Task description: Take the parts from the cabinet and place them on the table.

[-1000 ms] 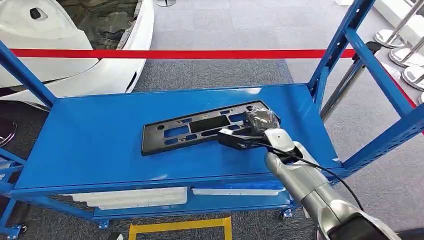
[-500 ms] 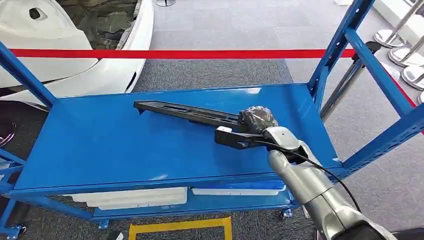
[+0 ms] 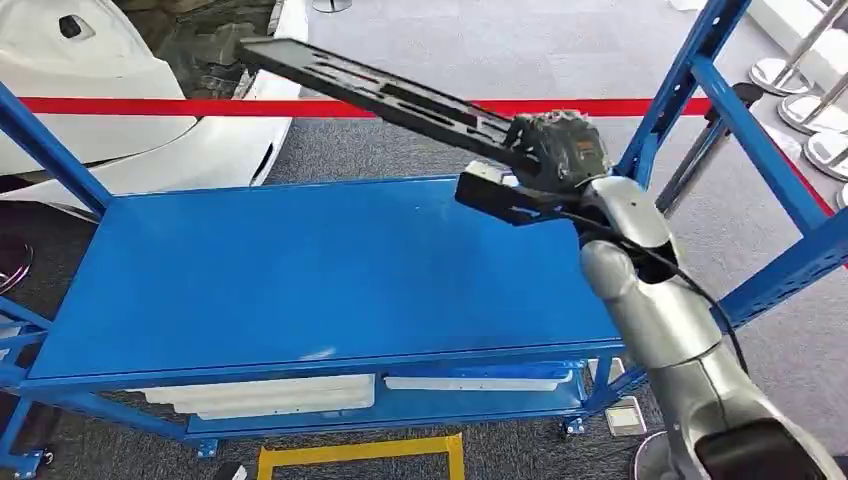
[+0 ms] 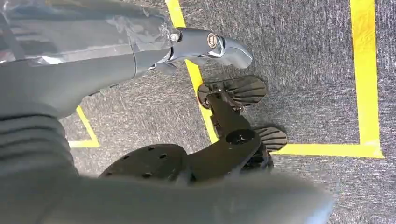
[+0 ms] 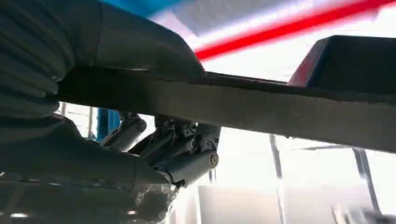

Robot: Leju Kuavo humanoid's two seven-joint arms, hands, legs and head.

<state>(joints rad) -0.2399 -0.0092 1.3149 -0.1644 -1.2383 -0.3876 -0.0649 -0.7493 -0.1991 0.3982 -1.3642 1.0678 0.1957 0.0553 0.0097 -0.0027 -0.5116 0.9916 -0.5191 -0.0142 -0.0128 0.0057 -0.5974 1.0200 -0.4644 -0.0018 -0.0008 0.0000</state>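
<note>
My head view looks forward and down from high on the body, taking in the whole blue shelf [image 3: 300, 280] from its near edge to its far corners, with the grey carpet [image 3: 450, 50] beyond. My left wrist camera hangs low and faces straight down at the carpet and yellow floor tape [image 4: 366, 70], close behind the left hand [image 4: 205, 44]. My right wrist camera sits tight against the right hand [image 5: 163, 149], facing outward; with the head view it shares the red barrier tape [image 3: 150, 105] and the black part [image 3: 380, 90].

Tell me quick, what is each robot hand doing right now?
Right robot hand: holding the black plastic panel, lifted above the blue shelf.
Left robot hand: holding nothing; open.
</note>
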